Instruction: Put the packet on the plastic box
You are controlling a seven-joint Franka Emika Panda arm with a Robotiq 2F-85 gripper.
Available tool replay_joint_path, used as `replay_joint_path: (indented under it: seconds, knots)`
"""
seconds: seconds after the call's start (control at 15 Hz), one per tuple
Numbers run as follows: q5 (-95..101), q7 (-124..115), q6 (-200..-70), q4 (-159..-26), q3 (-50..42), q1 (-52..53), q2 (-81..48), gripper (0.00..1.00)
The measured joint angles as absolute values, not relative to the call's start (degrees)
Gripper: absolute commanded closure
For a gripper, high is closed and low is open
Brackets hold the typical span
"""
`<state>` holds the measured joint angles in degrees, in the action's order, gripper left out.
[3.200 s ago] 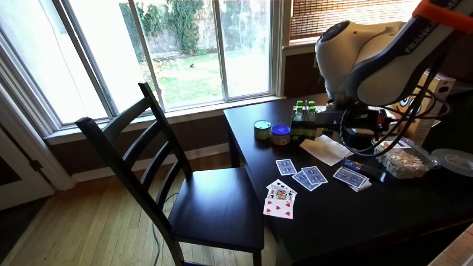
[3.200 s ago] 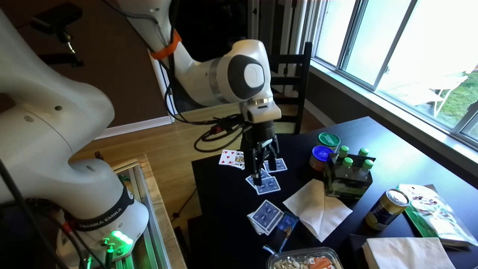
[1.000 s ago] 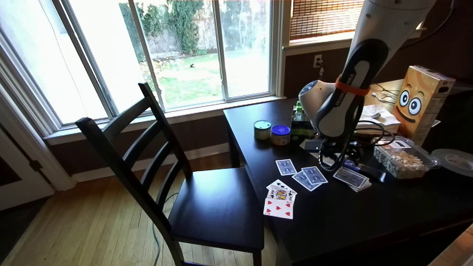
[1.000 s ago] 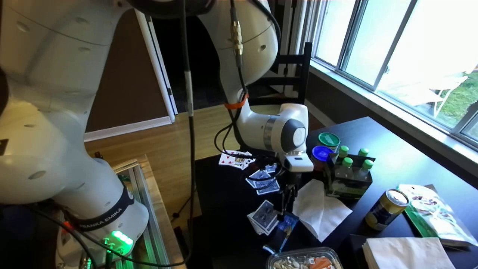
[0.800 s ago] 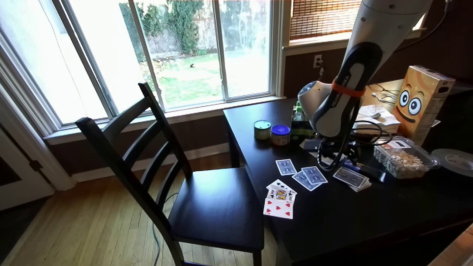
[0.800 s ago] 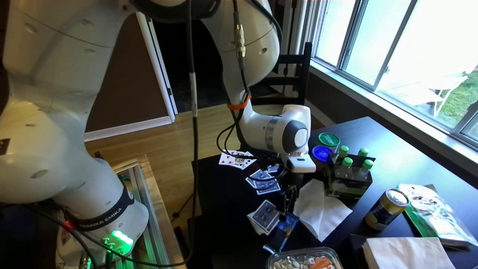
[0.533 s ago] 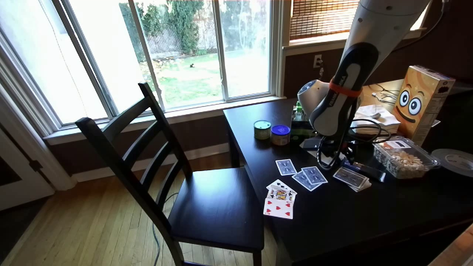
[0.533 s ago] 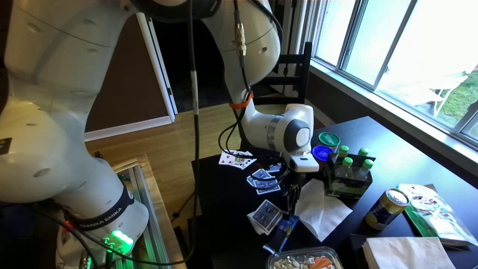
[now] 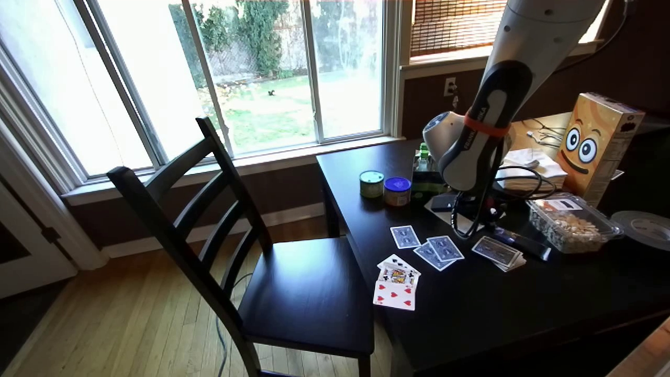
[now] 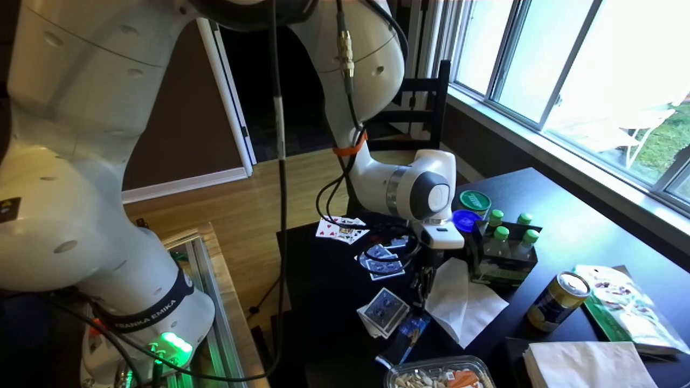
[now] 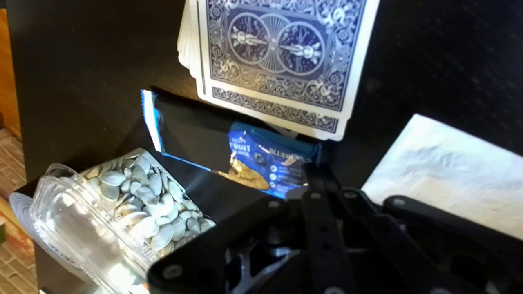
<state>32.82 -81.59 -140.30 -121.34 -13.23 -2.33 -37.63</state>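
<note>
The packet (image 11: 249, 163), a flat blue and dark wrapper with a blueberry picture, lies on the dark table in all the views. My gripper (image 11: 321, 165) points down at the packet's printed end, its two fingers together; the wrapper's edge runs in at the fingertips and the rest of that end is hidden by them. In an exterior view the gripper (image 10: 419, 304) stands low at this end. The plastic box (image 10: 431, 362), clear and filled with pale seeds, stands just past the packet's far end; an exterior view also shows the plastic box (image 9: 549, 230) whole.
A stack of cards (image 11: 278, 61) lies right beside the packet, and a pale paper sheet (image 10: 463, 307) on its other side. Bottles in a carrier (image 10: 501, 261), a can (image 10: 558, 302), a cardboard box with cartoon eyes (image 9: 596, 149) and a flat clear plastic piece (image 9: 646, 230) stand around.
The arm has come down from above the loose cards to the packet. Within the last second the fingers have closed, and the packet has slid slightly towards the plastic box.
</note>
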Motion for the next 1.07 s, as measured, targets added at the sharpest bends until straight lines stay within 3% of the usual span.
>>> replay_joint_path:
  seconds: [0.47, 1.07]
  knots:
    - [30.51, -83.62, -137.54, -122.84, -17.29, 1.66, -30.86, 1.00]
    - [27.55, -99.29, -118.77, -125.83, -18.26, 1.76, -15.13, 1.00]
